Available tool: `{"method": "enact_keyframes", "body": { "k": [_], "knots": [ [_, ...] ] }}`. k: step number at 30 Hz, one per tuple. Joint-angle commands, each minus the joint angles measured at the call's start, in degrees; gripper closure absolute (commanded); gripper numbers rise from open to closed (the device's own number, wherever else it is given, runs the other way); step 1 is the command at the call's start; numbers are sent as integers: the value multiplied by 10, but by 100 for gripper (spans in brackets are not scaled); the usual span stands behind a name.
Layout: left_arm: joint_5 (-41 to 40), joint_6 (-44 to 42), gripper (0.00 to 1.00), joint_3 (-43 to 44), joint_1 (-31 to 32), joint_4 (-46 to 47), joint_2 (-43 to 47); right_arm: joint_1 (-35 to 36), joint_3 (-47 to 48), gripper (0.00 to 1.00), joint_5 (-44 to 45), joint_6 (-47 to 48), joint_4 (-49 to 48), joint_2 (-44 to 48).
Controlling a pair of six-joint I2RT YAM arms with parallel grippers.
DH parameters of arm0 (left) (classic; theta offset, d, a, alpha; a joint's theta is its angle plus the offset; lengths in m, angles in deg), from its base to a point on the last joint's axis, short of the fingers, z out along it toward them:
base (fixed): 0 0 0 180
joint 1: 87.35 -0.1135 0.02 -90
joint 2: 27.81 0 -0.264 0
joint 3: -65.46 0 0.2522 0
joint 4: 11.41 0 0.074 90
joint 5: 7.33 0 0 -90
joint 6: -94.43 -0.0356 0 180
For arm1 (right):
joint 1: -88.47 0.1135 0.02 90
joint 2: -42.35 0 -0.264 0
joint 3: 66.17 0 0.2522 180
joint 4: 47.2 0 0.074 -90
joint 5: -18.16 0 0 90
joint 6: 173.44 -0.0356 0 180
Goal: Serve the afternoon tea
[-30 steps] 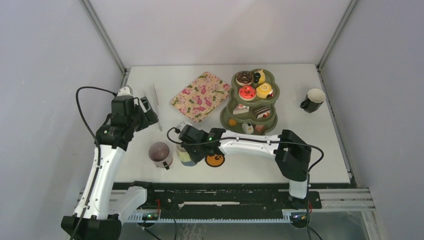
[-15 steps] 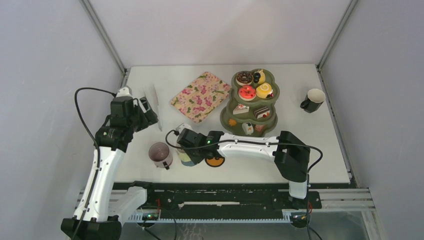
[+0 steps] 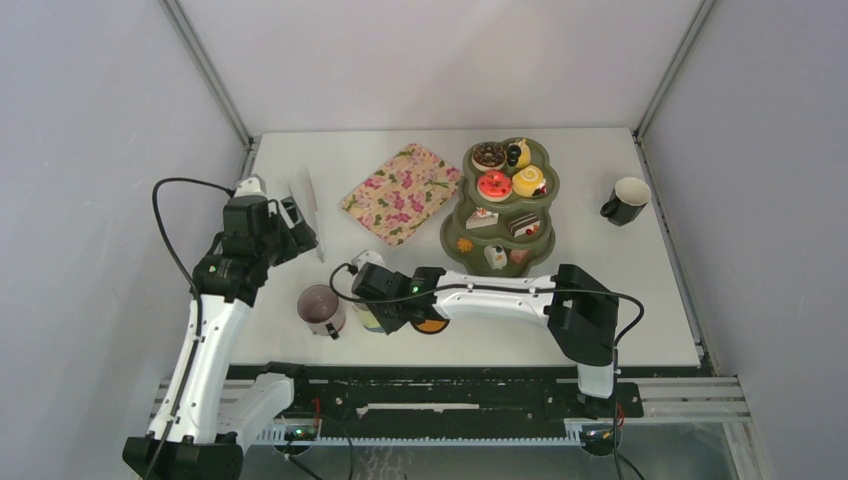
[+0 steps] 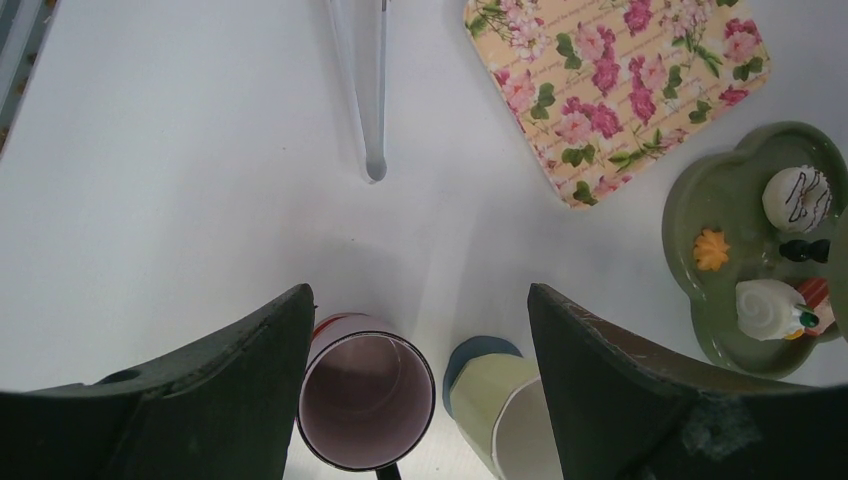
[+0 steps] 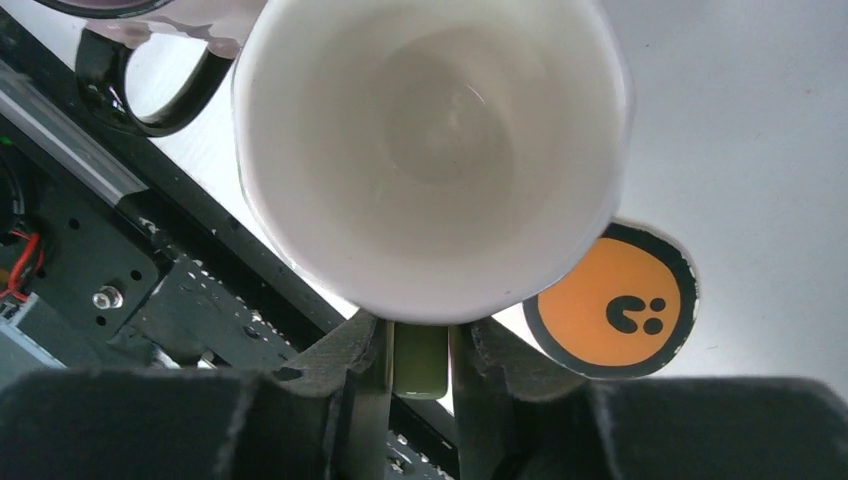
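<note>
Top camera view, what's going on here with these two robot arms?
The right gripper is letting go of the handle of a pale green mug near the table's front edge, beside an orange coaster and a pink-lined mug. The left gripper hangs open, holding nothing. The green cake stand holds toy cakes; a dark mug sits far right.

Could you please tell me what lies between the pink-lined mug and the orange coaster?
The pale green mug, being let go by the right pincer; top view.
</note>
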Motion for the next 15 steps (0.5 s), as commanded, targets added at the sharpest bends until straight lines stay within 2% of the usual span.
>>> {"method": "enact_keyframes", "body": {
  "k": [1, 8, 12, 15],
  "knots": [
    [5, 2, 18, -9, -4, 18, 13, 13, -1, 62, 20, -6, -35, 22],
    [8, 3, 18, -9, -4, 18, 15, 17, -3, 46, 36, -8, -23, 51],
    [6, 1, 18, -3, -4, 18, 12, 16, 1, 35, 60, -3, -2, 112],
    [5, -1, 18, 3, -4, 18, 9, 6, -1, 31, 77, 0, 15, 171]
  ]
}}
